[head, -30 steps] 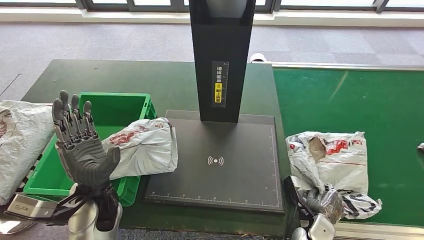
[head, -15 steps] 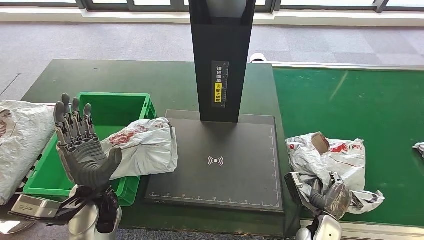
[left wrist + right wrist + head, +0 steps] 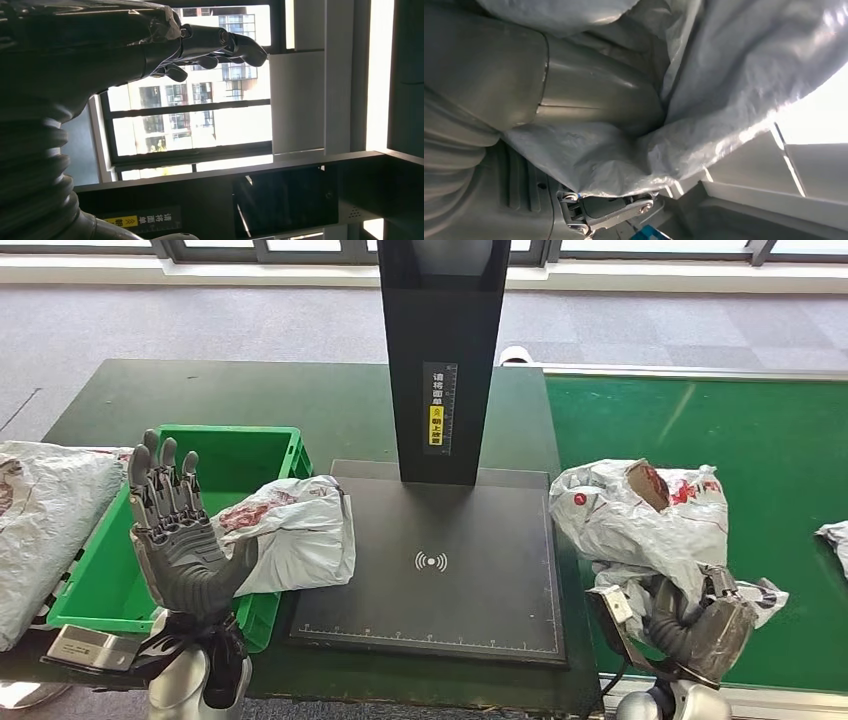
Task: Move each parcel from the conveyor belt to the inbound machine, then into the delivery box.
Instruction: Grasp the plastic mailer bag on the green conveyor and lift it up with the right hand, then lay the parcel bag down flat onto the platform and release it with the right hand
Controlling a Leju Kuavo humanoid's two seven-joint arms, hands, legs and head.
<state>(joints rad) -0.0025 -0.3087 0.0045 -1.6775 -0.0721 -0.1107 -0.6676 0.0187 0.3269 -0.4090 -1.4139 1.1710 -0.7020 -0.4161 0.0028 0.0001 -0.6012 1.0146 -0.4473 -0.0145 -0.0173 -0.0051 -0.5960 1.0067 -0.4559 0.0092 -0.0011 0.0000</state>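
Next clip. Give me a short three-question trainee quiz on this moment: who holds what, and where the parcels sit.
1. True or false: the left hand holds a parcel.
2. Multiple choice: the grey parcel gripped by the right hand is
A. lying flat in the green bin
B. lifted at the conveyor belt's edge, beside the scanner platform
C. resting on the platform's wireless symbol
3. Fill in: a second parcel lies partly over the rim of the green ____.

Key: 1. False, it is raised, fingers apart, holding nothing. 2. B, it hangs over the belt next to the platform. 3. bin.
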